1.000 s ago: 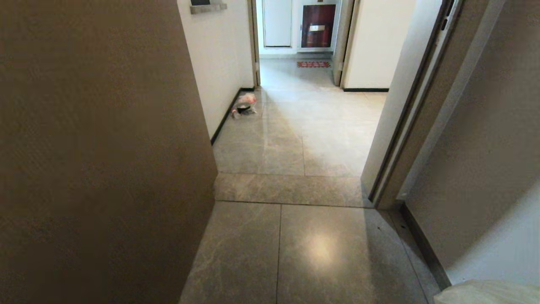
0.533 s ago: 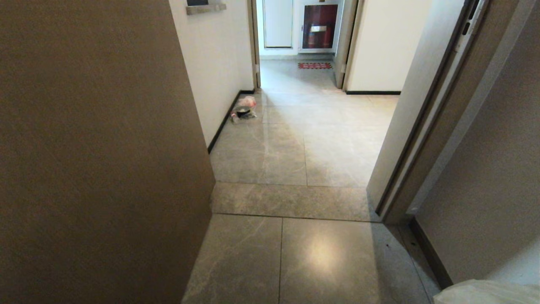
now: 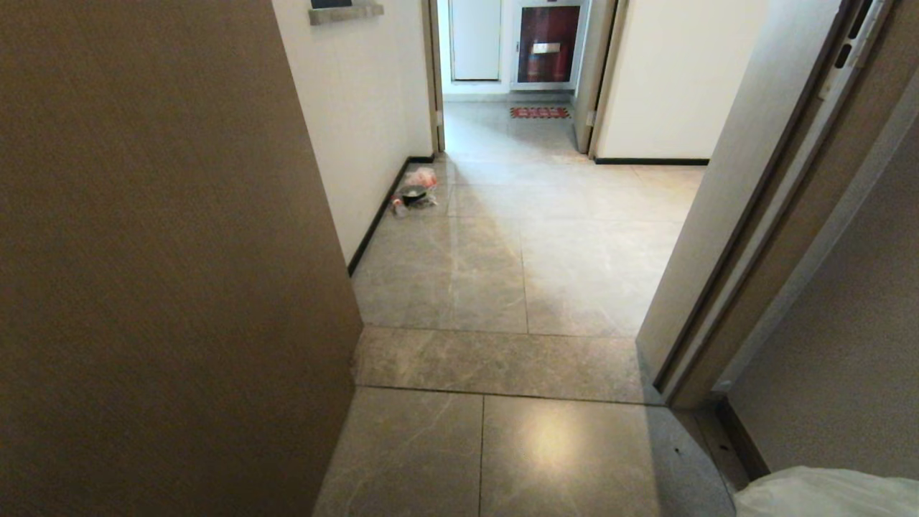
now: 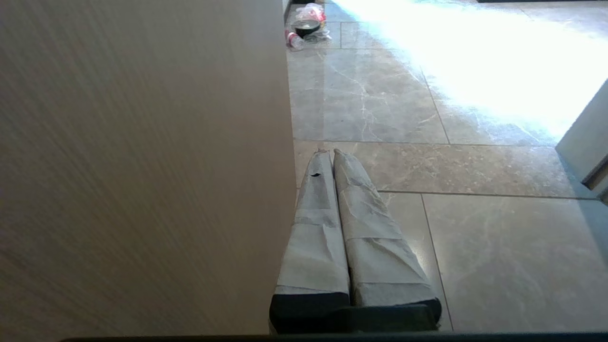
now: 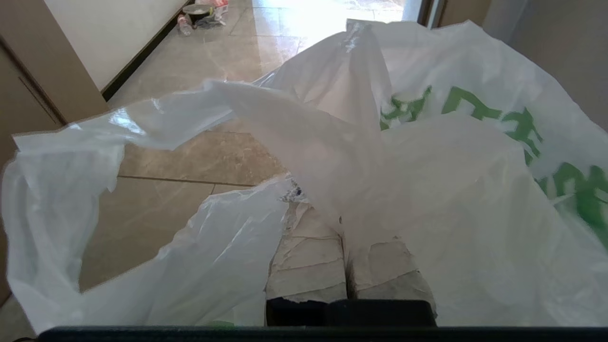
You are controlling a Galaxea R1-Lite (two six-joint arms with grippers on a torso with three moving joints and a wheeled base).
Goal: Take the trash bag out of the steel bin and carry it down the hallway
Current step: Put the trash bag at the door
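Note:
The trash bag [image 5: 427, 180], thin white plastic with green print, hangs from my right gripper [image 5: 339, 218], which is shut on its bunched top; the fingertips are buried in the plastic. A corner of the trash bag [image 3: 826, 495] shows at the bottom right of the head view. My left gripper [image 4: 330, 153] is shut and empty, held low above the floor beside a brown door. The hallway [image 3: 517, 273], with grey marble-look tiles, runs ahead past a doorway threshold [image 3: 495, 362]. The steel bin is out of view.
A brown door panel [image 3: 158, 273] fills the left side, and a door frame [image 3: 754, 251] stands on the right. A reddish-pink bag with a black bowl [image 3: 415, 188] lies by the left wall's baseboard. A red mat [image 3: 538, 112] and a red cabinet [image 3: 547, 43] are at the far end.
The whole head view has shifted: the threshold and floor tiles have slid down the picture and the door frame outward, so the camera has moved forward. Both arms keep their pose.

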